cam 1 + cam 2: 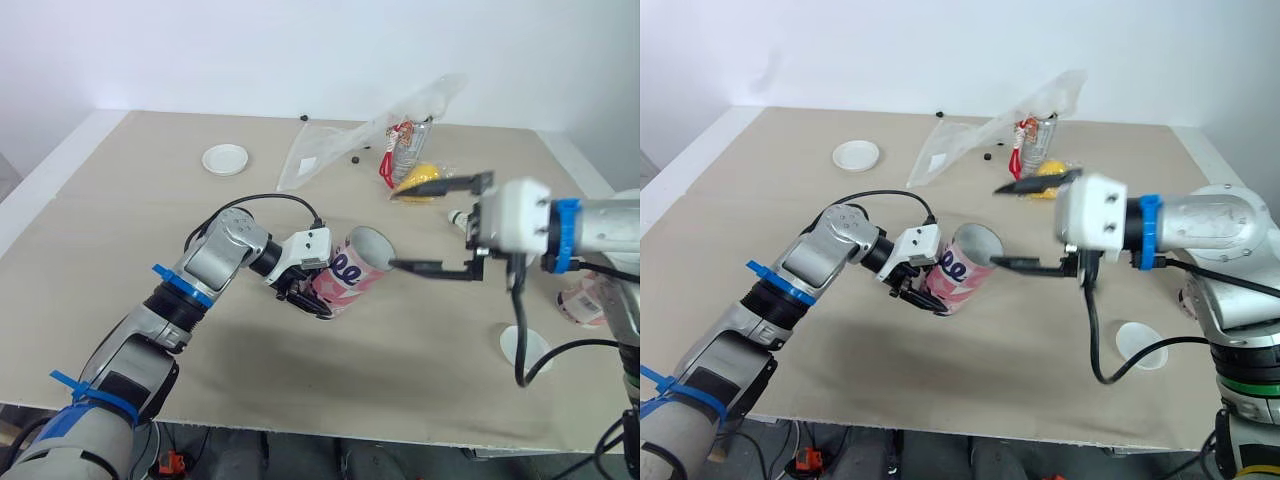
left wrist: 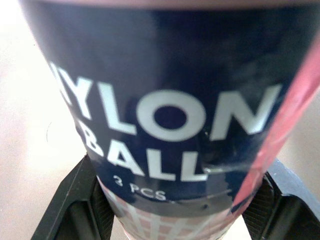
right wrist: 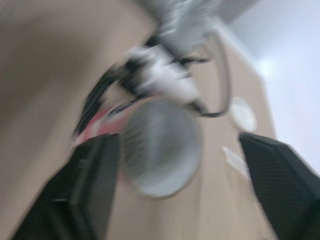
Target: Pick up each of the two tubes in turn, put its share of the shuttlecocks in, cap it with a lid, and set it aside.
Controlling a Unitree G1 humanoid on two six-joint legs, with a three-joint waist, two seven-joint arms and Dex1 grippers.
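Observation:
A pink and navy tube (image 1: 350, 272) is held above the table's middle by my left gripper (image 1: 312, 290), which is shut on its lower body. The tube is tilted, its open mouth (image 3: 160, 150) facing right, and its label (image 2: 165, 115) sits between the black fingers (image 2: 80, 200). My right gripper (image 1: 393, 230) is open just in front of that mouth, with nothing between its fingers (image 3: 90, 190). A second tube (image 1: 585, 300) lies at the table's right edge. One white lid (image 1: 225, 158) lies at the back left and another lid (image 1: 525, 345) at the front right.
A clear plastic bag (image 1: 370, 140) lies at the back centre, with a yellow object (image 1: 420, 180) and a red-labelled item (image 1: 400, 145) by its mouth. A small white object (image 1: 458, 216) rests behind my right gripper. Bare beige table (image 1: 120, 220) stretches to the left.

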